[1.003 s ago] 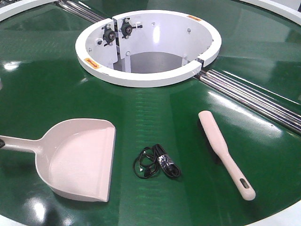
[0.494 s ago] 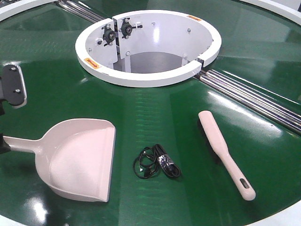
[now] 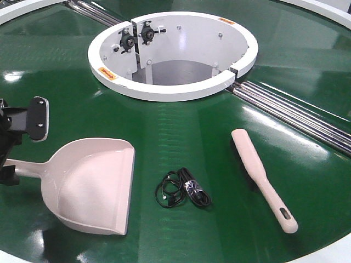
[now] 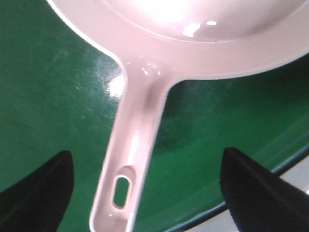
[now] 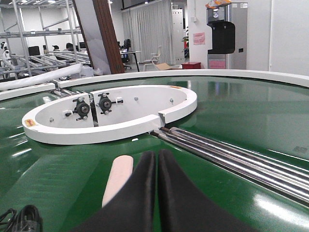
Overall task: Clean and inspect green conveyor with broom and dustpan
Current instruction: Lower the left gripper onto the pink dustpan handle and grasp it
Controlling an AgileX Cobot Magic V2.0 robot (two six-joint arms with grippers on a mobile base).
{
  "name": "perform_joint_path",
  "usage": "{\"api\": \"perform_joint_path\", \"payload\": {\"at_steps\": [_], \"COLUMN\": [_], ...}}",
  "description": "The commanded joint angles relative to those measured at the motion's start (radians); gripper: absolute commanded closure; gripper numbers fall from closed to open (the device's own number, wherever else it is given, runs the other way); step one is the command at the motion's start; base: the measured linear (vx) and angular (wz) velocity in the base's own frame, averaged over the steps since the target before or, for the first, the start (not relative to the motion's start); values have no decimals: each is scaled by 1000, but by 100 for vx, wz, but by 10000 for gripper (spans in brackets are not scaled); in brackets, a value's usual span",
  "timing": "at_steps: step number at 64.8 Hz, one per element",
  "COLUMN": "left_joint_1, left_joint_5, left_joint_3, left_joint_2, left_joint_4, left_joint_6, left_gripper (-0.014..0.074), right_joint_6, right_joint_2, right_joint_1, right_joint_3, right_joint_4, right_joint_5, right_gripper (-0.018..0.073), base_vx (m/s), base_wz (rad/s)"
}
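Orange labels (image 3: pixel 226 21) on white ring (image 3: pixel 175 94), green conveyor (image 3: pixel 181 142) (writing illegible).

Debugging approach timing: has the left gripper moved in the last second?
Yes. The left gripper moved right, in from the frame edge, closer to the unmoved dustpan.

On the green conveyor (image 3: pixel 181 137), the dustpan (image 3: pixel 93 186) lies to my left and the broom (image 3: pixel 263 181) to my right, with a coiled cable (image 3: pixel 182 189) between them, apart from both. Behind all three sits the ring-shaped opening (image 3: pixel 164 90), and rails (image 3: pixel 296 112) run from its right side behind the broom. The dustpan's handle lies between the spread fingers of my left gripper (image 4: pixel 145 193).
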Motion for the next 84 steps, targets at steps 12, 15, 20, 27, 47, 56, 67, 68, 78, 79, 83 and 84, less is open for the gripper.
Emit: {"api": "perform_joint_path", "payload": {"at_steps": [12, 15, 20, 27, 47, 56, 67, 68, 78, 79, 83, 84], "left_joint_1": [2, 2, 2, 2, 2, 2, 2, 2, 2, 2, 2, 2], "left_joint_5": [-91, -92, -95, -95, -127, -135, -134, -134, -130, -130, -130, -130], "left_joint_3": [-30, -30, -30, -30, -30, -30, -29, -29, -29, -29, -29, -29], "left_joint_2": [12, 20, 33, 52, 107, 129, 149, 149, 149, 149, 149, 149], "left_joint_4": [6, 5, 5, 4, 5, 6, 6, 6, 0, -3, -3, -3], "left_joint_6": [30, 43, 53, 72, 129, 130, 151, 153, 153, 153, 153, 153], "left_gripper": [11, 11, 11, 11, 11, 11, 23, 31, 184, 207, 325, 368], "right_joint_6": [-2, -2, -2, -2, -2, -2, -2, -2, -2, -2, -2, -2], "right_joint_2": [-10, -10, -10, -10, -10, -10, -10, -10, -10, -10, -10, -10], "right_joint_1": [1, 1, 1, 1, 1, 1, 1, 1, 1, 1, 1, 1], "right_joint_3": [3, 3, 3, 3, 3, 3, 3, 3, 3, 3, 3, 3], "right_joint_4": [-9, -9, -9, -9, -9, -9, -9, -9, -9, -9, -9, -9], "right_joint_5": [-77, -77, -77, -77, -77, -77, -77, -77, -77, -77, -77, -77], "right_gripper": [568, 568, 568, 568, 568, 568, 568, 568, 568, 568, 568, 568], "base_vx": [0, 0, 0, 0, 0, 0, 0, 0, 0, 0, 0, 0], "base_wz": [0, 0, 0, 0, 0, 0, 0, 0, 0, 0, 0, 0]}}
